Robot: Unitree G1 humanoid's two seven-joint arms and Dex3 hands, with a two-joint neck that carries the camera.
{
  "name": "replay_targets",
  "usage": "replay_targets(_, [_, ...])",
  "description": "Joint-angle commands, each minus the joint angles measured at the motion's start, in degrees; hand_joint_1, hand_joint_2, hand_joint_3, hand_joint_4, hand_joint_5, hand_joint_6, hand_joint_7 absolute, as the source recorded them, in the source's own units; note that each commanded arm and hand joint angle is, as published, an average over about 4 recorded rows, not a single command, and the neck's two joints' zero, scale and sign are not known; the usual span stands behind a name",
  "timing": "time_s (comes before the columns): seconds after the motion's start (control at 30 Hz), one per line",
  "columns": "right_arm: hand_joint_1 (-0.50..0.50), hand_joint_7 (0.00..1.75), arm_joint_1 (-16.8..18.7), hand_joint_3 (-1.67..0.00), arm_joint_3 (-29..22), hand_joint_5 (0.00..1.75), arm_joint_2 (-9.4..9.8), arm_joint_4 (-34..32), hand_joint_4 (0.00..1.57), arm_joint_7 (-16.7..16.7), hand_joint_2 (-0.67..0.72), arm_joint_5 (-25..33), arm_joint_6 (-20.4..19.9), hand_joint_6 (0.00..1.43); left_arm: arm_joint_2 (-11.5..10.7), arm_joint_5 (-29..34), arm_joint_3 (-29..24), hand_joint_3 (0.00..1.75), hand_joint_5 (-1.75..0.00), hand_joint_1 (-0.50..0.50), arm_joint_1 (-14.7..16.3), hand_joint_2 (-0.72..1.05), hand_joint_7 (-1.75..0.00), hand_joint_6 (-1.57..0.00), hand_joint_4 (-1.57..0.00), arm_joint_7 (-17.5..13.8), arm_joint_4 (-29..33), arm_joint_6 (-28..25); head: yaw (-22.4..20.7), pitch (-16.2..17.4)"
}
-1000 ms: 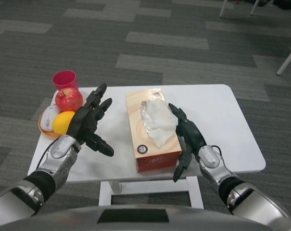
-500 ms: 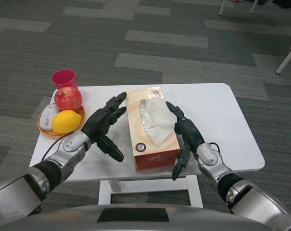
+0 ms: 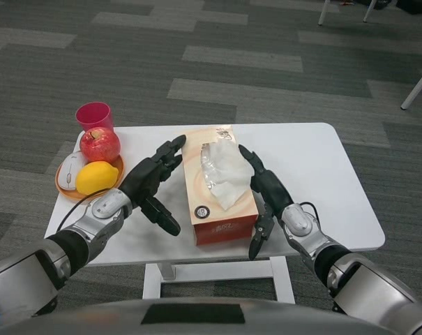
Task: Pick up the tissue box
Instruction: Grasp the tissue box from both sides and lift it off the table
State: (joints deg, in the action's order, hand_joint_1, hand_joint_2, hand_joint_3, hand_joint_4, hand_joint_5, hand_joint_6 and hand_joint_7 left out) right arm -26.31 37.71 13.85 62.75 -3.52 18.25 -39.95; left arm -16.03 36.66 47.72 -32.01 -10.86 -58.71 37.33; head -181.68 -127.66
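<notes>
Tissue box point(image 3: 221, 188) — an orange cardboard oblong with a crumpled white tissue point(image 3: 223, 173) puffing from its top — sits mid-bench point(image 3: 322, 181), seen from the head view. Left hand point(image 3: 149, 183) and right hand point(image 3: 265, 190) flank its long sides, fingers spread, holding nothing. At the bench's left edge: an orange plate point(image 3: 65, 187) with a glossy red apple point(image 3: 100, 144), a lemon point(image 3: 97, 177), and a pink cup point(image 3: 94, 116) behind.

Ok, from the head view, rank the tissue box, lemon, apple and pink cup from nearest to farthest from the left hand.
From the left hand:
1. Tissue box, right beside it, toward the table's middle.
2. Lemon, on the orange plate to the hand's outer side.
3. Apple, behind the lemon.
4. Pink cup, at the far left corner.
</notes>
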Motion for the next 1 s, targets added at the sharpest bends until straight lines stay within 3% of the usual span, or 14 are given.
replay_targets(0.03, [-0.12,0.07,-1.9,0.0,0.9,0.0,-0.85,-1.0,0.34,-0.1,0.72,0.0,0.0,0.0,1.1,-0.5,1.1,0.0,-0.31,0.5,0.0,-0.28,-0.07,0.0,0.0,-1.0,0.1,-0.4,-0.1,-0.2])
replay_targets(0.33, [-0.12,0.07,-1.5,0.0,0.9,0.0,-1.02,-1.4,0.33,-0.1,0.72,0.0,0.0,0.0,1.3,-0.3,-0.9,0.0,-0.31,0.5,1.3,-0.28,-0.07,0.0,0.0,-1.1,0.2,-0.3,-0.5,-0.6])
replay_targets(0.43, [-0.12,0.07,-1.4,0.0,0.7,0.0,-1.02,-1.4,0.31,-0.1,0.72,0.0,0.0,0.0,1.4,-0.4,-2.2,0.0,-0.38,0.5,2.0,-0.28,-0.07,0.0,0.0,-1.2,0.1,-0.2,-0.8,-0.5])
replay_targets(0.57, [-0.12,0.07,-1.1,0.0,0.1,0.0,-1.07,-1.4,0.31,-0.1,0.72,0.0,0.0,0.0,1.1,-0.4,-4.5,0.0,-0.31,0.5,3.0,-0.24,-0.07,0.0,0.0,-1.3,0.1,0.2,-1.0,-0.5])
replay_targets(1.0, [-0.12,0.07,-0.4,0.0,-1.3,0.0,-1.33,-1.0,0.31,0.0,0.72,0.0,0.0,0.0,0.0,-0.1,-10.1,0.0,-0.31,0.5,5.7,-0.19,-0.07,0.0,0.0,-2.5,0.1,1.1,-1.8,-0.8])
